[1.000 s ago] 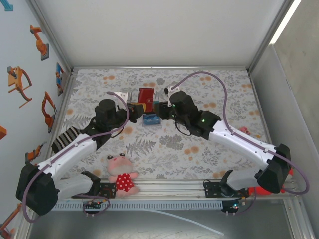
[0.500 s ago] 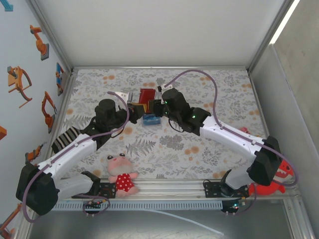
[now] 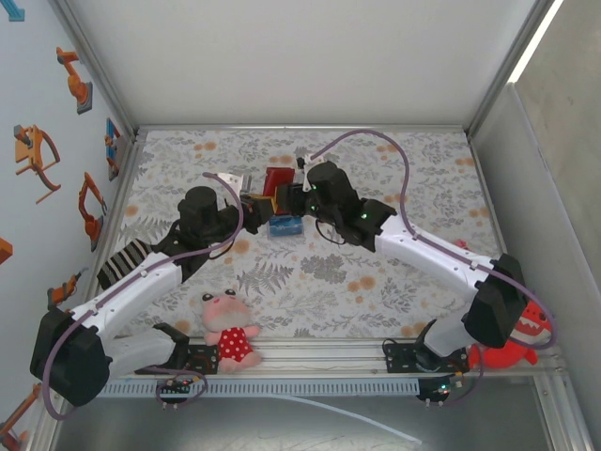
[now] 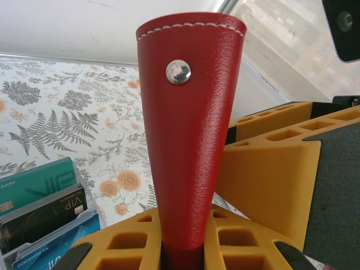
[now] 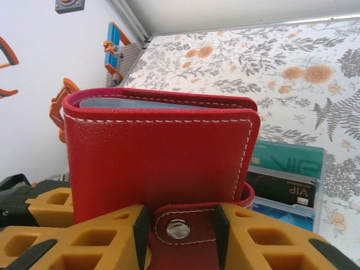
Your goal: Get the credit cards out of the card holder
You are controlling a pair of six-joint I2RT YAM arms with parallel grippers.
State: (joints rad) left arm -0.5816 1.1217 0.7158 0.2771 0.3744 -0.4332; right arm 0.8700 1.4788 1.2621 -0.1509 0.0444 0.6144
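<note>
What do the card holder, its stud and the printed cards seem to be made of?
The card holder looks like grained leather or an imitation, red and matte, with white stitching along its edges; which one is unclear. Its stud seems polished metal: it mirrors its surroundings. The cards look like thin glossy plastic, printed, with straight stiff edges.

Red card holder [image 5: 160, 163] upright, folded; teal, black, blue credit cards [image 5: 284, 180] stacked beside.
</note>
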